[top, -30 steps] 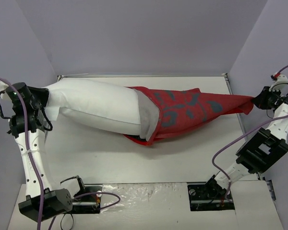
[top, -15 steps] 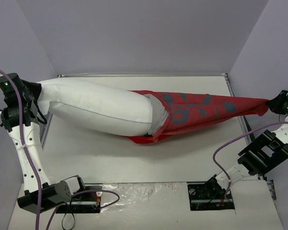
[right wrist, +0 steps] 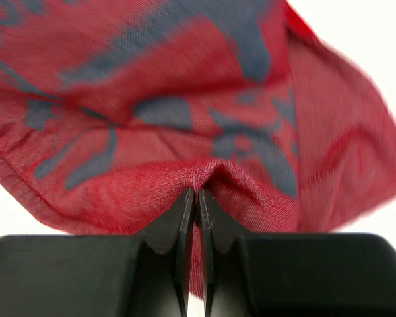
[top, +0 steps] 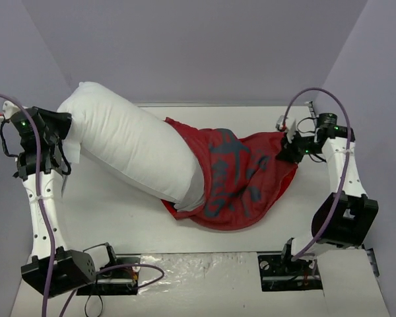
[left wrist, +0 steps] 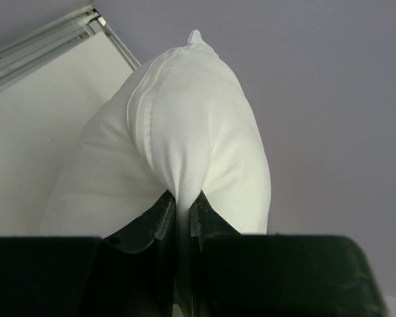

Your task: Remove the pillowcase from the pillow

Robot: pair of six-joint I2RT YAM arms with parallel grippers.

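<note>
The white pillow (top: 132, 145) lies slanted across the table, its left end lifted. My left gripper (top: 61, 135) is shut on that end; the left wrist view shows white fabric (left wrist: 185, 132) pinched between the jaws of that gripper (left wrist: 183, 201). The red pillowcase (top: 241, 178), inside out with grey-blue print, is bunched in slack folds around the pillow's right end. My right gripper (top: 285, 146) is shut on the pillowcase's far right edge; in the right wrist view red cloth (right wrist: 185, 99) is clamped at the tips of this gripper (right wrist: 198, 195).
The white table (top: 119, 218) is walled in by grey panels at the back and sides. A metal rail (top: 218, 104) runs along the back edge. Purple cables hang by both arms. The arm bases stand on either side of a crinkled plastic strip (top: 198, 271) at the near edge.
My right gripper has moved in from the far right edge toward the middle, slackening and bunching the pillowcase. The pillow now lies more steeply slanted.
</note>
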